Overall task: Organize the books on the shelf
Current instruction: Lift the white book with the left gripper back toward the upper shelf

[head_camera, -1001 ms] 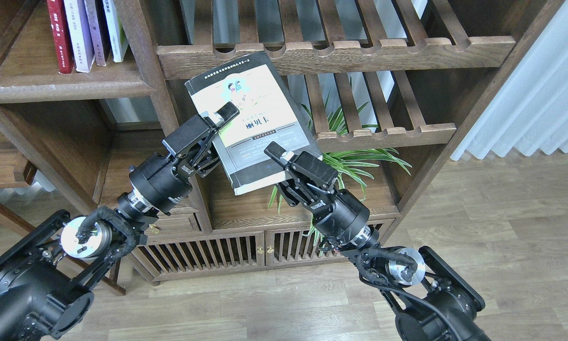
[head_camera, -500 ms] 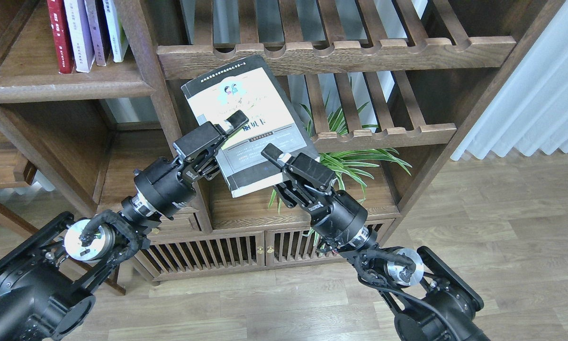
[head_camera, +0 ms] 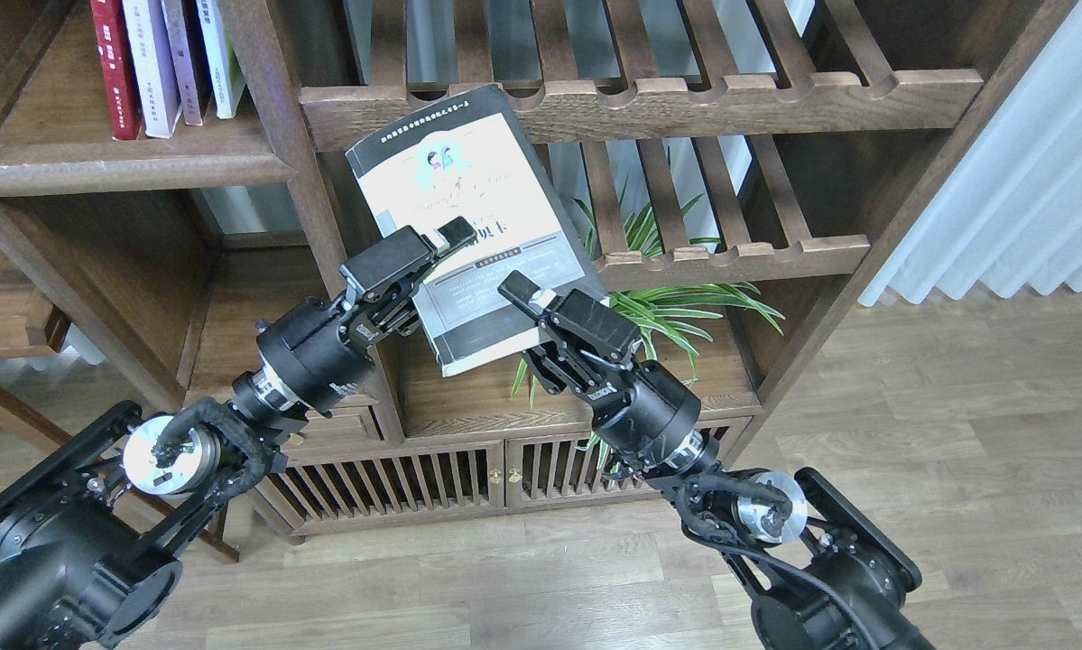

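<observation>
A thick cream-white book with a dark border (head_camera: 455, 176) is held tilted in the air, in front of the bookcase's upright post. My left gripper (head_camera: 448, 240) is shut on its left edge, with the upper finger lying on the cover. My right gripper (head_camera: 520, 294) is shut on its lower right corner. The shelf (head_camera: 116, 164), a flat dark-brown board, is at the upper left. A red book (head_camera: 107, 63), a pale lavender-white book (head_camera: 150, 63) and two more books stand upright on it.
A slatted rack with a notched rail (head_camera: 649, 101) hangs just above the held book, and a second one (head_camera: 730, 253) is to its right. A green plant (head_camera: 685, 311) stands behind my right gripper. A low cabinet (head_camera: 432, 478) is below, and a curtain (head_camera: 1028, 181) is at the right.
My left gripper has moved right and a little down, reaching further onto the cover. The book has shifted slightly up and left. My right gripper has barely moved.
</observation>
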{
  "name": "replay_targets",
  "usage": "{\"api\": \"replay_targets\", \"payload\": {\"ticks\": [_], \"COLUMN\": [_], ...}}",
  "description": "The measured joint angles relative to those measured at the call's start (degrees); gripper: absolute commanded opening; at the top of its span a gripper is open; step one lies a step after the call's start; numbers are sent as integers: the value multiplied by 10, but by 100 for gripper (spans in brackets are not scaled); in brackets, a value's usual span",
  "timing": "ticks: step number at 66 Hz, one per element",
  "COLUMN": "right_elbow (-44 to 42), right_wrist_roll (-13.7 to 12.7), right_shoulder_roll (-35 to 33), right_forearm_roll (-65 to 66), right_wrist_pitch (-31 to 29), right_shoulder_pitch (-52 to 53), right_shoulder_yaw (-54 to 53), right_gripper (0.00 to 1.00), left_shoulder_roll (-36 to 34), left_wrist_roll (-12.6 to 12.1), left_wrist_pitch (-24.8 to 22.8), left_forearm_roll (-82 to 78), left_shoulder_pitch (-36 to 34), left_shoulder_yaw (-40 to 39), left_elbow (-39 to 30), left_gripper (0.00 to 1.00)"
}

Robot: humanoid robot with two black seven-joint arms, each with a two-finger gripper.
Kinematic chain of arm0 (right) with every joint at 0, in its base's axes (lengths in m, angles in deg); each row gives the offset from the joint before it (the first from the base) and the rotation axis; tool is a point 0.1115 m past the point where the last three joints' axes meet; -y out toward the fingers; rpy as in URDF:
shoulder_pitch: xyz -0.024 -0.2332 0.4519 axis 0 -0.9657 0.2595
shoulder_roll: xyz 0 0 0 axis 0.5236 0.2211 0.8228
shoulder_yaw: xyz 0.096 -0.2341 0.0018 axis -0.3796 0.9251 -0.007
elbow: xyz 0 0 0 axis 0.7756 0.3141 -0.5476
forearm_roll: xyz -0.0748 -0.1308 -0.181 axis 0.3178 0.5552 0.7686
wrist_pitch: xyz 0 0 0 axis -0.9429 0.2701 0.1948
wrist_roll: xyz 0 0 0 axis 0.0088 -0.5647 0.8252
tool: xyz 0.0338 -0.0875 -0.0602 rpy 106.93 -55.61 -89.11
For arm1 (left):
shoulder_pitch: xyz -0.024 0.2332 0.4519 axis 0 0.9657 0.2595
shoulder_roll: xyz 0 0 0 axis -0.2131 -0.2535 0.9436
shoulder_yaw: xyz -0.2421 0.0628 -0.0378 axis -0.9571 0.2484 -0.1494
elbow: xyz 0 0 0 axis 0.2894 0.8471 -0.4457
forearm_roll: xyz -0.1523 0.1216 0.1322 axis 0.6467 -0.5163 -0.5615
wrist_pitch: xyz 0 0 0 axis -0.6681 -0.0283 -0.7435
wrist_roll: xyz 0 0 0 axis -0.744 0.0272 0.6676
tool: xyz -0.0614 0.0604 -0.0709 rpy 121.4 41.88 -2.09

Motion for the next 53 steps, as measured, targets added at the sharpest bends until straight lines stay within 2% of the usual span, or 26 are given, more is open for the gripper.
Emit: {"api": "replay_targets", "payload": {"ticks": [20, 36, 45, 53], "right_elbow": [0, 0, 0, -2], "right_wrist_roll": [0, 0, 0, 0], "right_shoulder_roll": [0, 0, 0, 0], "right_forearm_roll": [13, 33, 34, 35], "right_wrist_pitch": [0, 0, 0, 0], "right_shoulder_pitch": [-1, -2, -3, -2], "right_shoulder_yaw": [-5, -10, -17, -73], "right_gripper": [46, 57, 58, 64], "left_shoulder_roll": [1, 1, 1, 2], "left_wrist_roll": [1, 1, 1, 1], "left_wrist_pitch": [0, 0, 0, 0], "left_forearm_roll": [1, 0, 0, 0], "left_shoulder_pitch": [1, 1, 1, 2], "left_shoulder_yaw": [0, 0, 0, 0], "left_elbow": [0, 0, 0, 0], "left_gripper": [8, 8, 8, 8]}}
